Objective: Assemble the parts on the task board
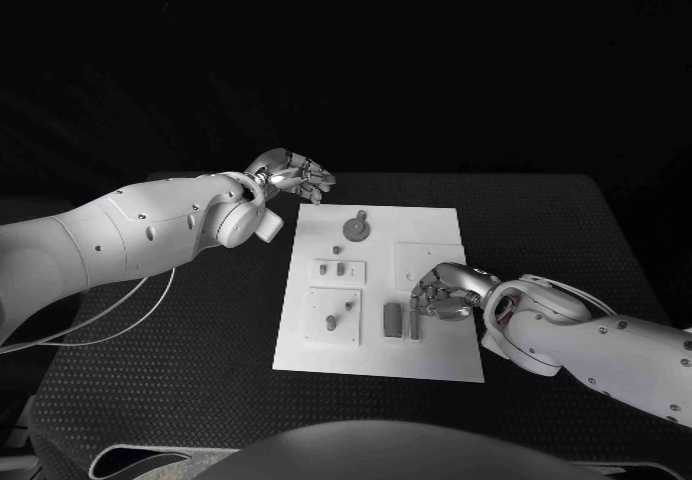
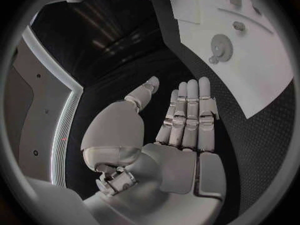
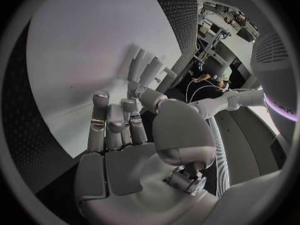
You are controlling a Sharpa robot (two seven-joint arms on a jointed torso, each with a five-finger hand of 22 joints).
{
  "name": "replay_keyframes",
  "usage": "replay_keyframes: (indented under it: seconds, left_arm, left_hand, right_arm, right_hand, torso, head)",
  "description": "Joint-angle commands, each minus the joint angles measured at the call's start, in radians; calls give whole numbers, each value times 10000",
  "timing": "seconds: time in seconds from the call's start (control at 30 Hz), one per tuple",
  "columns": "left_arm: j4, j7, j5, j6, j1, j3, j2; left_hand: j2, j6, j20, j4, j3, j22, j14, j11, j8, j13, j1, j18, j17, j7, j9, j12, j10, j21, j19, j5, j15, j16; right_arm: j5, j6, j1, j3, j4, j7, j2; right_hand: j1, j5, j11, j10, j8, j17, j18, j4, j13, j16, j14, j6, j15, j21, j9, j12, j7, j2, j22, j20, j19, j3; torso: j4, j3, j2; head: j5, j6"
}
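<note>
Hovering off the far left corner of the task board [image 1: 378, 352], my left hand [image 1: 293, 174] holds nothing; the left wrist view shows its fingers [image 2: 187, 116] straight and side by side, thumb set apart, above the bare black table [image 1: 173, 400]. On the board, going rightward, I see a round gear [image 1: 355, 230] near the far edge, two small white mounts with grey parts on them, and then a grey block [image 1: 392, 319] lying flat beside a slim grey peg [image 1: 414, 324]. My right hand [image 1: 441, 292] is down over the board at that peg, fingers curled toward it. I cannot tell whether they have actually closed on it or only touch it. My judgement is that picking up the peg is the step in hand, with most of the assembly yet to do. Next I need a firm pinch, then a clean lift before carrying it to its seat.
</note>
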Motion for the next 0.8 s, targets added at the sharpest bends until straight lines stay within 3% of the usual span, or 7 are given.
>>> replay_keyframes:
  seconds: [0.03,0.53,0.8]
  left_arm:
    - [27,48,49,131,10,6,-1]
    - [32,39,49,131,10,5,-20]
    - [37,33,49,138,10,5,-22]
  left_hand:
    - [18,-61,45,71,-9,15,1,3,35,-16,-47,198,15,-14,-17,3,-66,-51,-55,58,63,-62]
    - [18,-63,46,71,-8,19,1,4,37,-17,-43,199,25,-14,-19,3,-68,-54,-56,58,63,-68]
    - [18,-64,47,72,-8,21,1,4,38,-18,-42,199,30,-14,-21,4,-68,-56,-57,58,64,-72]
  right_arm:
    - [-364,403,-37,-23,9,73,11]
    - [-982,131,-215,-39,-188,-51,228]
    - [-1013,-41,-262,-40,-189,-137,236]
  right_hand:
    - [-121,-26,29,32,72,11,149,5,-6,-21,-40,81,-16,51,-17,48,15,-84,184,17,-27,-59]
    - [-83,-19,-60,113,254,5,149,-11,-37,-8,1,384,-83,74,3,53,-83,-64,167,0,8,-73]
    - [-93,-19,-90,151,316,0,149,-9,-50,-4,27,462,-108,80,24,52,-114,-97,160,-12,27,-98]
  torso:
    - [4,-7,-4]
    - [3,10,4]
    - [-1,-3,-2]
  head:
    - [4,-21]
    - [25,-68]
    - [26,-81]
